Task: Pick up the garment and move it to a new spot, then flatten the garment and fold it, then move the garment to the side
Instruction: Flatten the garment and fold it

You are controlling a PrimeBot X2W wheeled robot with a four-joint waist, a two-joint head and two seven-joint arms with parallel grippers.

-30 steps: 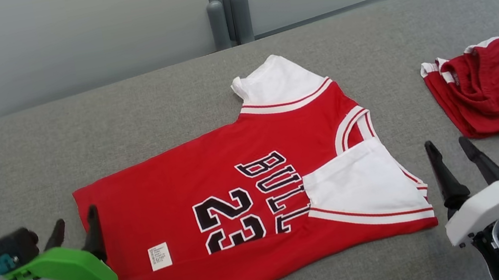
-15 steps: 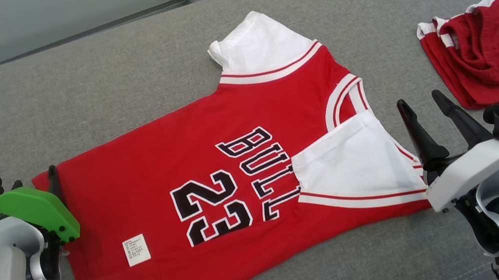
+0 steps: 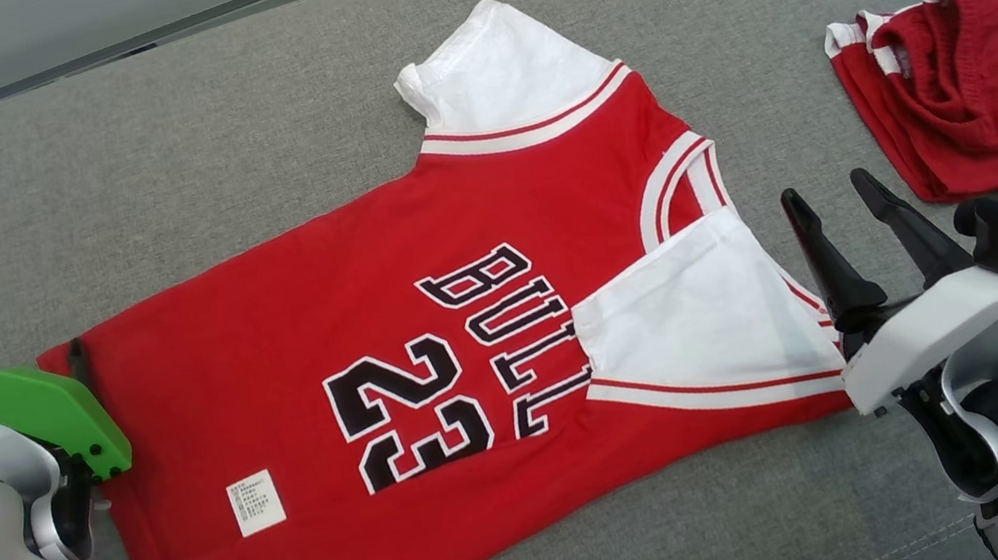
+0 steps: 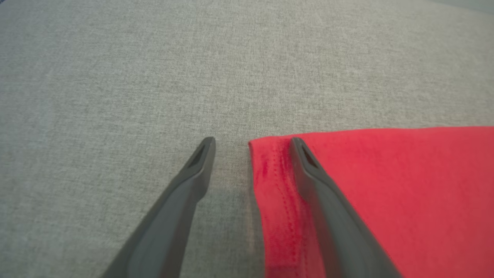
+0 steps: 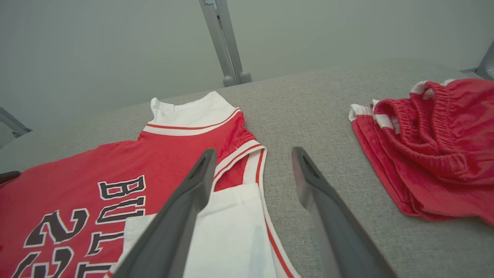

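- Straddling one hem corner of the red knit jersey (image 3: 343, 316) with white sleeves and black BULL 23 print: my left gripper (image 4: 251, 146) has its fingers apart, one tip over the red cloth, the other over the grey woven couch cushion (image 3: 134, 158). I cannot tell whether either tip is in contact.
- Jersey position: spread print-up in the middle of the cushion, hem toward my left, collar toward my right. The far white sleeve lies out flat; the near one is folded in over the chest.
- My right gripper (image 3: 826, 192) has its fingers apart and empty, just beside that folded sleeve and the collar.
- A crumpled pair of red shorts with white trim (image 3: 987, 107) lies well apart, at the right.
- Judgement: the grasp for the lift is not yet made.
- Risk 1: closing now may pinch only the top layer of the hem, so the back panel would sag and bunch.
- Risk 2: the outer left finger may snag the upholstery if I press down too far.
- Risk 3: the folded sleeve may be trapped inside if I do not flatten it before folding.
- Risk 4: uneven lifting by the two arms may skew the cloth.
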